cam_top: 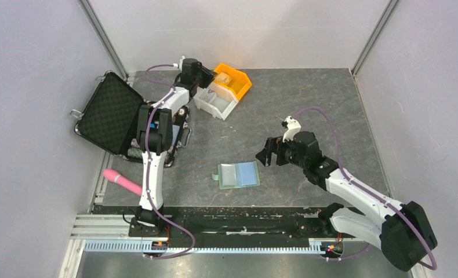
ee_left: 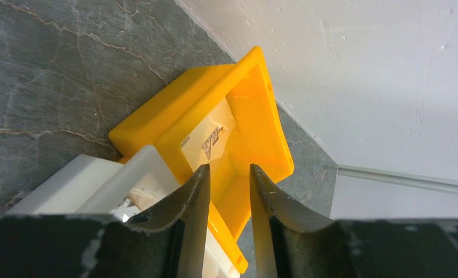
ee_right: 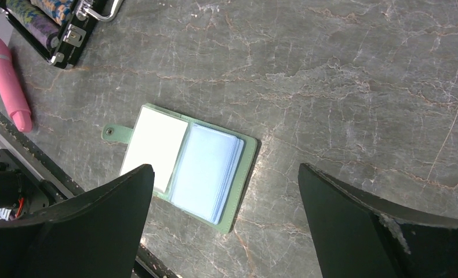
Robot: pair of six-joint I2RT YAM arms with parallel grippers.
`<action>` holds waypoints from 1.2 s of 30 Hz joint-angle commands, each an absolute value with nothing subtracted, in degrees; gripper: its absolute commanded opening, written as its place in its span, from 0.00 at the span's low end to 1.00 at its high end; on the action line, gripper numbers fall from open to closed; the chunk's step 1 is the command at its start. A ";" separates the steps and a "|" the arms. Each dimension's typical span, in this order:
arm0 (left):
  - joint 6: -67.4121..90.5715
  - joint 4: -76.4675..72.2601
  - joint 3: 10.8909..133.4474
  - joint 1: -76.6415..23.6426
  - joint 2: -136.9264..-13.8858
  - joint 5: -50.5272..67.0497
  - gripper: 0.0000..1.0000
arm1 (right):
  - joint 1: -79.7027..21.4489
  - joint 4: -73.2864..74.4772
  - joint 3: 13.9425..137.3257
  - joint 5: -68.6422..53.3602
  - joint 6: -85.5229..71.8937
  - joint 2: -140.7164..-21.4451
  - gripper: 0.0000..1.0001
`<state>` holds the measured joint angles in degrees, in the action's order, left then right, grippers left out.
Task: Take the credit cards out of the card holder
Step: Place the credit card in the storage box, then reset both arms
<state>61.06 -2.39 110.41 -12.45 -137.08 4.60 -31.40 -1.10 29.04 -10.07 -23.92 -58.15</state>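
The pale green card holder (cam_top: 238,175) lies open and flat on the table in front of the arms. In the right wrist view the card holder (ee_right: 247,174) shows a white left panel and a pale blue stack of pockets on the right; I cannot tell whether those hold cards. My right gripper (cam_top: 265,155) (ee_right: 224,167) hangs wide open just above its right side, with nothing in it. Far back, my left gripper (cam_top: 206,74) (ee_left: 229,168) is over the orange bin (ee_left: 174,107), jaws slightly apart and empty. A tan credit card (ee_left: 209,139) lies inside that bin.
A white bin (cam_top: 215,101) (ee_left: 70,182) touches the orange bin (cam_top: 242,81). A big black foam-lined case (cam_top: 108,113) stands open at the left wall. A pink stick (cam_top: 122,181) (ee_right: 6,75) lies near the left arm's base. Walls close the table on three sides.
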 commanded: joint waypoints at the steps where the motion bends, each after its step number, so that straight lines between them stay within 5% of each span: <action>1: 56.83 -1.60 109.39 -12.24 -128.39 6.45 0.41 | -31.12 -0.15 33.51 -8.65 -24.03 -60.10 0.98; 7: 51.36 6.68 107.43 -12.29 -120.57 12.52 0.63 | -31.12 1.61 41.21 -7.53 -22.82 -63.55 0.96; 13: 45.82 14.38 96.53 -13.08 -108.27 18.23 1.00 | -31.11 3.01 57.03 -4.05 -15.66 -76.21 0.71; 17: 40.38 22.74 89.59 -13.18 -100.65 18.52 1.00 | -31.11 3.25 68.21 2.30 -9.68 -86.21 0.40; 19: 38.52 25.30 85.36 -13.18 -97.36 19.13 1.00 | -31.09 2.45 73.06 4.07 -5.14 -90.77 0.36; 26: 33.85 31.60 70.02 -13.18 -81.75 19.69 1.00 | -30.04 -2.64 87.37 6.89 16.70 -104.46 0.31; 36: 32.35 32.61 51.65 -13.62 -61.20 16.96 1.00 | -28.04 -2.94 104.49 -1.50 17.58 -123.76 0.32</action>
<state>35.99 31.46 55.66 -13.39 -66.70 18.09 -28.99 -1.32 97.82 3.07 16.75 -118.43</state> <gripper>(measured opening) 0.995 0.314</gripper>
